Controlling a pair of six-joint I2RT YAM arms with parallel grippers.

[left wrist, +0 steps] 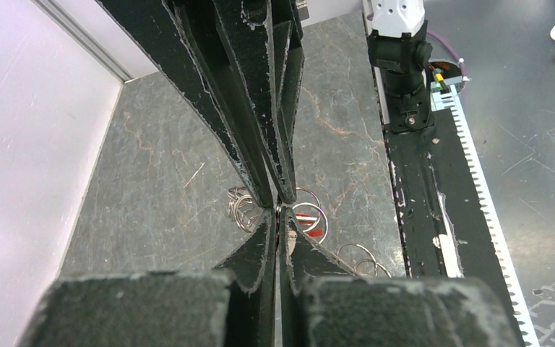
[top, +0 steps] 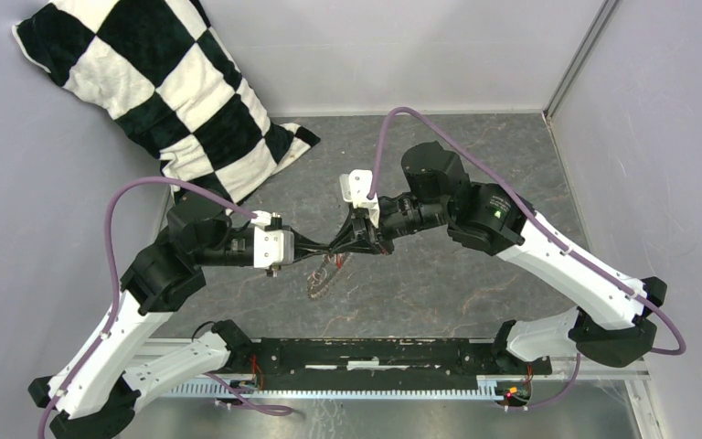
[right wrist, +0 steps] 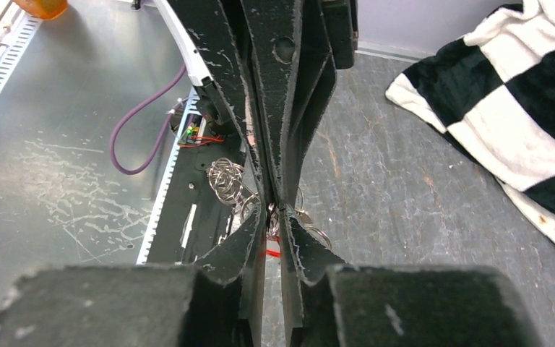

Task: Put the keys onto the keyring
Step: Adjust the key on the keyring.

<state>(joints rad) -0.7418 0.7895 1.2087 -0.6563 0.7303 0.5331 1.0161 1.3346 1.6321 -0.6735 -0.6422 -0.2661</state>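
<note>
The keyring [top: 323, 277], a chain of small silver rings with a red tag, hangs off the table from where both grippers meet tip to tip. My left gripper [top: 332, 251] is shut on a thin ring at its tips [left wrist: 278, 210]. Rings [left wrist: 240, 210] and the red tag [left wrist: 311, 223] show just behind them. My right gripper [top: 355, 240] is shut on a bit of ring metal at its tips [right wrist: 272, 210]. A bunch of rings [right wrist: 224, 178] hangs to its left, and the red tag [right wrist: 271, 253] shows through the narrow gap. I cannot make out the key among the rings.
A black-and-white checkered cushion [top: 160, 87] leans at the back left, also in the right wrist view [right wrist: 509, 94]. The black base rail [top: 375, 357] runs along the near edge below the hanging chain. Grey walls close the left, back and right sides.
</note>
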